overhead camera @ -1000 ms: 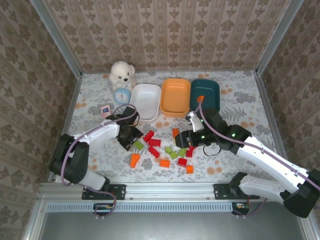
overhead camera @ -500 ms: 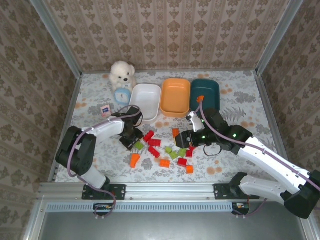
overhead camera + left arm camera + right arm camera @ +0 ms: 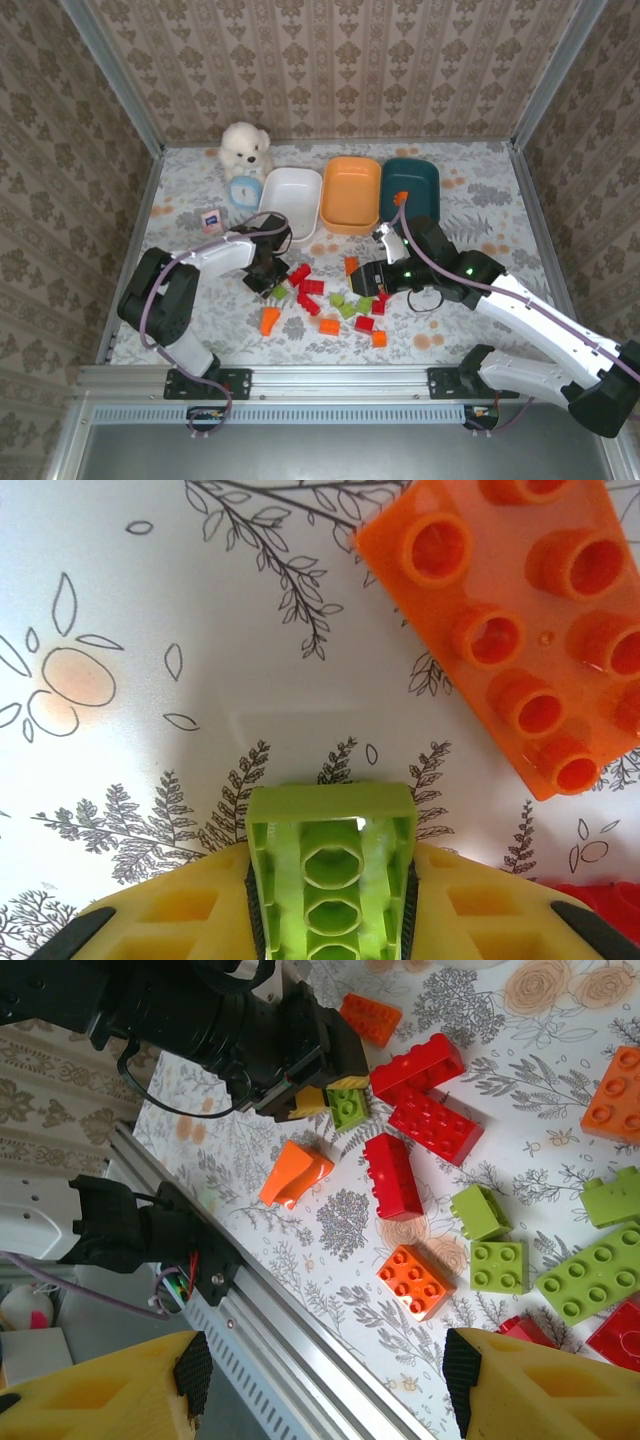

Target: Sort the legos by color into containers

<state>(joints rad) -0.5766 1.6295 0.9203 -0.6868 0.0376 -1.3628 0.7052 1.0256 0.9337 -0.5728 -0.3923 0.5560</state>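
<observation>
Left pincer [image 3: 330, 905]: at the bottom edge, two yellow fingers [image 3: 180, 910] with dark pads, pressed in on either side of a brick.
Light green lego [image 3: 330, 825]: clamped between the pads, hollow underside facing the camera with round tubes inside, front end jutting past the fingertips.
Orange lego [image 3: 510, 630]: ahead and to the right of the pincer, studs up in two rows, lying askew, apart from the green one.
Red lego [image 3: 600, 905]: a sliver just right of the right finger; contact impossible to tell.
Bench [image 3: 200, 680]: white, printed with grey leaf sprigs; a pale orange flower ahead-left of the pincer.
</observation>
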